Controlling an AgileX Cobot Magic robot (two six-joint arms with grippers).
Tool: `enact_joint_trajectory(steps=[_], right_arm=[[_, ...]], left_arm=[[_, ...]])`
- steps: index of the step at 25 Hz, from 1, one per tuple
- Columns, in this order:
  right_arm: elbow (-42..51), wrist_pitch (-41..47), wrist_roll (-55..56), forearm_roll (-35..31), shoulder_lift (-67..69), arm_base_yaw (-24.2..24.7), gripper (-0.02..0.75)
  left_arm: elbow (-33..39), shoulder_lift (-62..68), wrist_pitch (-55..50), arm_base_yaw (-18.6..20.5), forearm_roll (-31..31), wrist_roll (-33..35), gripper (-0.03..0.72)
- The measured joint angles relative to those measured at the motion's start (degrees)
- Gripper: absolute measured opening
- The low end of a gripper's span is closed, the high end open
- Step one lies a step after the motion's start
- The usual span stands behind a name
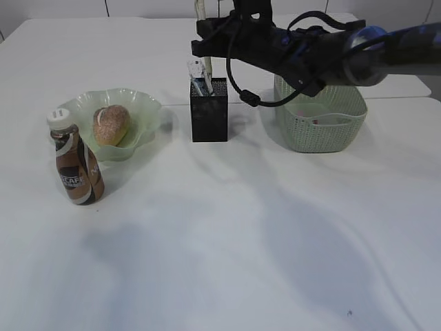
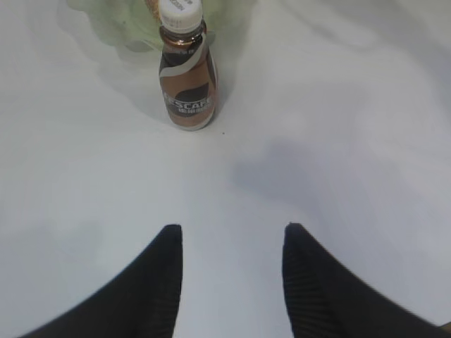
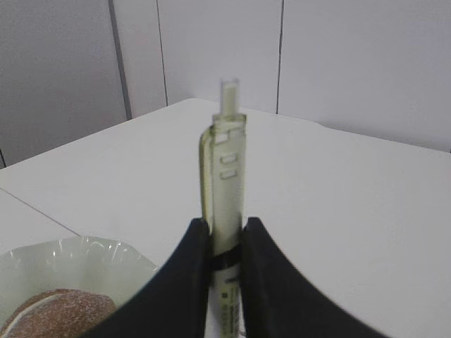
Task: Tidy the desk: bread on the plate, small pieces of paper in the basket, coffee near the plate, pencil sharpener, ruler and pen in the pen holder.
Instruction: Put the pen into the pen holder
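My right gripper (image 3: 225, 224) is shut on the pale translucent pen (image 3: 225, 169), holding it upright. In the exterior view the right gripper (image 1: 203, 31) holds the pen (image 1: 200, 9) just above the black pen holder (image 1: 209, 114). A white and blue item (image 1: 200, 77) sticks out of the holder's top. The bread (image 1: 111, 124) lies in the green plate (image 1: 141, 110), and the coffee bottle (image 1: 76, 169) stands right in front of the plate. My left gripper (image 2: 234, 229) is open over bare table, short of the coffee bottle (image 2: 187, 70). Small paper pieces (image 1: 331, 118) lie in the basket (image 1: 320, 131).
The basket stands just right of the pen holder, under the right arm (image 1: 331, 52). The plate's rim (image 3: 91, 257) and the bread (image 3: 56, 310) show below the right gripper. White table (image 1: 241, 241) stretches in front. The table's far edge lies behind the holder.
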State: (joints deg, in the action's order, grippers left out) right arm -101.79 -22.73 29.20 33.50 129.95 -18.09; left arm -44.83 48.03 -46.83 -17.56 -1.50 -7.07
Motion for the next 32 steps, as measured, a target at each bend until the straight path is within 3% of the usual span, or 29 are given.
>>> enact_joint_trajectory(steps=[32], right_arm=[[-3.49, 3.59, 0.0, -0.75, 6.45, 2.31, 0.112]], left_arm=[[0.0, 2.43, 2.63, 0.0, 0.0, 0.0, 0.328]])
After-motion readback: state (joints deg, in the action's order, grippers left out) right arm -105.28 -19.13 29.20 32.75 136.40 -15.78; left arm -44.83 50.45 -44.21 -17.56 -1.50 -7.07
